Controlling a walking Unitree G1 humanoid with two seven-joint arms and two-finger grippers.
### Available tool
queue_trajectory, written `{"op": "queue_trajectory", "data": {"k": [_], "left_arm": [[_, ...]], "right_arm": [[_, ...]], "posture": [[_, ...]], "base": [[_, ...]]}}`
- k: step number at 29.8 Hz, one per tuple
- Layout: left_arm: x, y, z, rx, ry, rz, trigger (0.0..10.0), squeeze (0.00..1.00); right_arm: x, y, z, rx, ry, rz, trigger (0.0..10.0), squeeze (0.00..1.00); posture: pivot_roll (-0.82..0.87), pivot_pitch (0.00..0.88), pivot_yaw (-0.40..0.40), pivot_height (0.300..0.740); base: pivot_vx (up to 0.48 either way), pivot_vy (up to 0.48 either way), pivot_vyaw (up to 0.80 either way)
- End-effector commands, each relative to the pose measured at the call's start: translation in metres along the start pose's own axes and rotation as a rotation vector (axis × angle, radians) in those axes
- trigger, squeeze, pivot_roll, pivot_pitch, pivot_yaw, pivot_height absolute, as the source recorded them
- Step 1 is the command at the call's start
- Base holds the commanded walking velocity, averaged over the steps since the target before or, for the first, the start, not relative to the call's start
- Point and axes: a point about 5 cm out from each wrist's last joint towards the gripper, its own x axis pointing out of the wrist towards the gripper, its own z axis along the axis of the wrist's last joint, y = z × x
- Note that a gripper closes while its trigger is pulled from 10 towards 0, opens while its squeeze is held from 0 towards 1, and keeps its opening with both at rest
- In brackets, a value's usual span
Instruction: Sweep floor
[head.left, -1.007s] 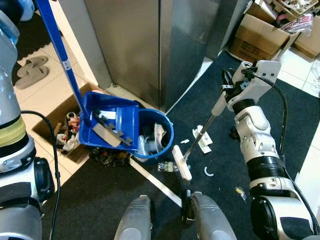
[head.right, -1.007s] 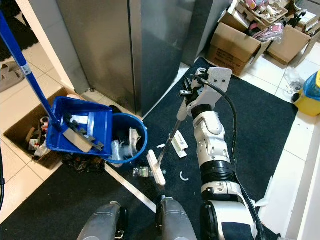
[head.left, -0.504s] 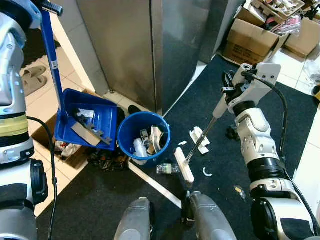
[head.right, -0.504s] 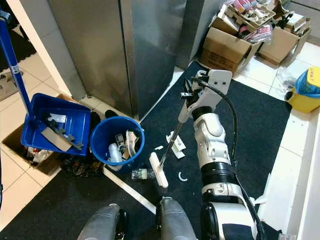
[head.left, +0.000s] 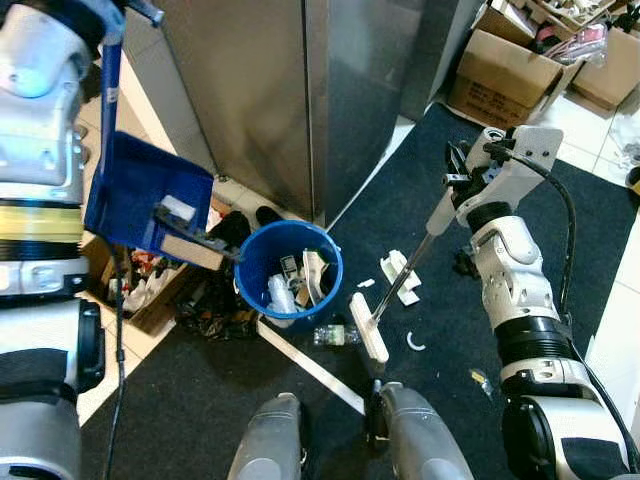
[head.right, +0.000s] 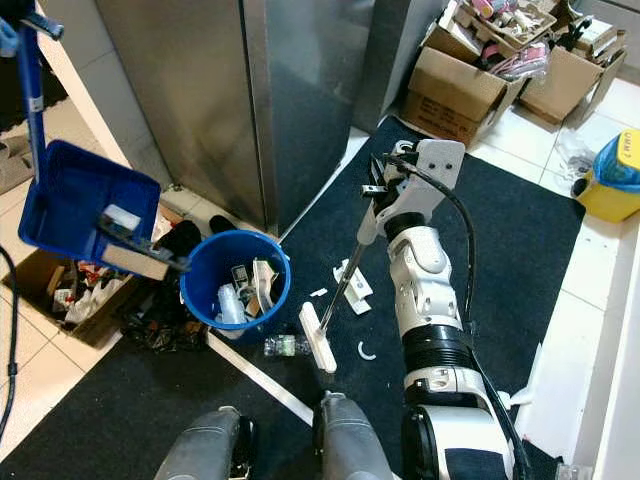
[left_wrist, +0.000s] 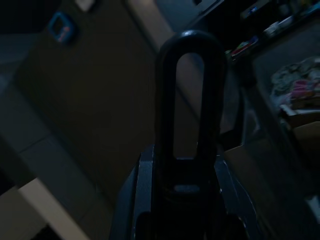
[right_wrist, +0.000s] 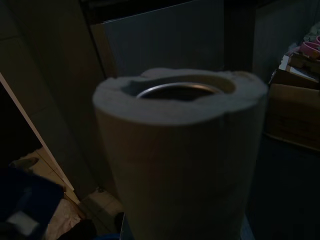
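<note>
The left gripper (head.right: 12, 28) clasps the long blue handle of the hard plastic dustpan (head.right: 85, 215), which hangs tilted above and beside the round blue bucket (head.right: 235, 280). Tip it further over the rim so scraps slide in. The right gripper (head.right: 385, 195) clenches the broom (head.right: 335, 300); its flat white head rests on the dark mat just past the bucket, white scraps (head.right: 366, 352) scattered beside it

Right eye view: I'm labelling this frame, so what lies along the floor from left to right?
Blue dustpan → blue bucket → white broom head → white curved scrap → yellow container.
</note>
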Motion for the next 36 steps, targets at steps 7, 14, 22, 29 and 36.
{"op": "queue_trajectory", "data": {"k": [7, 14, 22, 29, 36], "left_arm": [[0.015, -0.011, 0.034, -0.054, -0.177, -0.063, 10.0, 0.0], [0.013, -0.024, 0.042, -0.074, -0.212, -0.144, 10.0, 0.0], [0.003, -0.065, 0.064, -0.087, -0.274, -0.391, 10.0, 0.0], [0.001, -0.071, 0.058, -0.067, -0.254, -0.398, 10.0, 0.0], [0.0, -0.026, 0.054, -0.197, -0.178, -0.163, 10.0, 0.0]], "right_arm": [[-0.001, -0.002, 0.007, 0.0, -0.038, -0.011, 10.0, 0.0], [0.0, -0.002, 0.007, 0.001, -0.036, -0.01, 10.0, 0.0], [0.002, 0.0, 0.008, 0.002, -0.039, -0.005, 10.0, 0.0], [0.0, -0.001, 0.006, 0.005, -0.038, -0.013, 10.0, 0.0], [-0.002, -0.008, 0.007, 0.014, -0.036, -0.047, 10.0, 0.0]], "posture": [[0.03, 0.087, 0.01, 0.74], [0.03, 0.087, 0.01, 0.74], [0.04, 0.083, 0.005, 0.74], [0.04, 0.087, 0.013, 0.74], [0.04, 0.087, 0.016, 0.74]], "base": [[0.0, 0.0, 0.0], [0.0, 0.0, 0.0], [0.0, 0.0, 0.0], [0.0, 0.0, 0.0], [0.0, 0.0, 0.0]]}}
